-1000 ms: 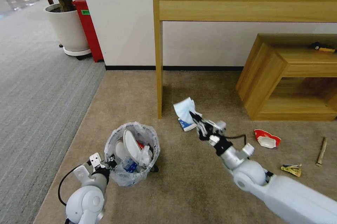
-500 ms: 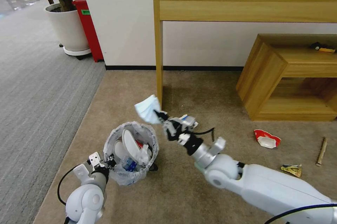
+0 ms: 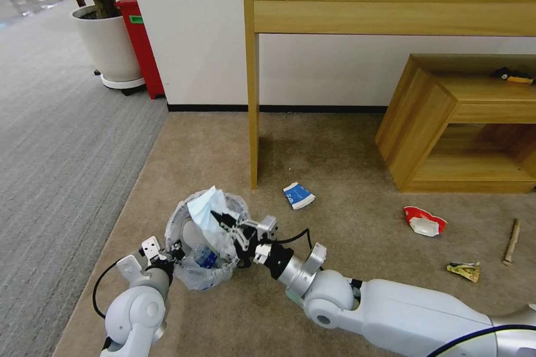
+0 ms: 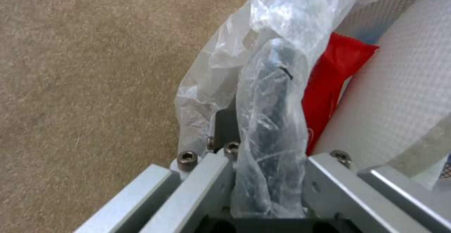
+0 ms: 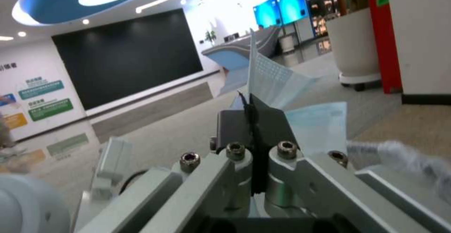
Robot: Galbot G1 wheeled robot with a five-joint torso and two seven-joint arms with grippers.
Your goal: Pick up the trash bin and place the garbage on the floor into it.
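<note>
Head view: left gripper [image 3: 177,250] pinches the small round black bag-lined trash bin [image 3: 207,242] at its rim, steadying it while right gripper [image 3: 220,216], clamped on the crumpled pale-blue mask [image 3: 204,213], hangs over its mouth for release.

My right gripper [image 3: 223,219] is pinched tight, arm stretched across; my left gripper [image 3: 174,250] is clamped, arm low.

Office lobby — wall screens [image 5: 282,9] (reception desk [image 5: 235,55])

Bin [image 3: 195,279] mouth crowded: mask [image 3: 205,214], right gripper [image 3: 223,222] above; carpet [image 3: 335,245] rightward open.
</note>
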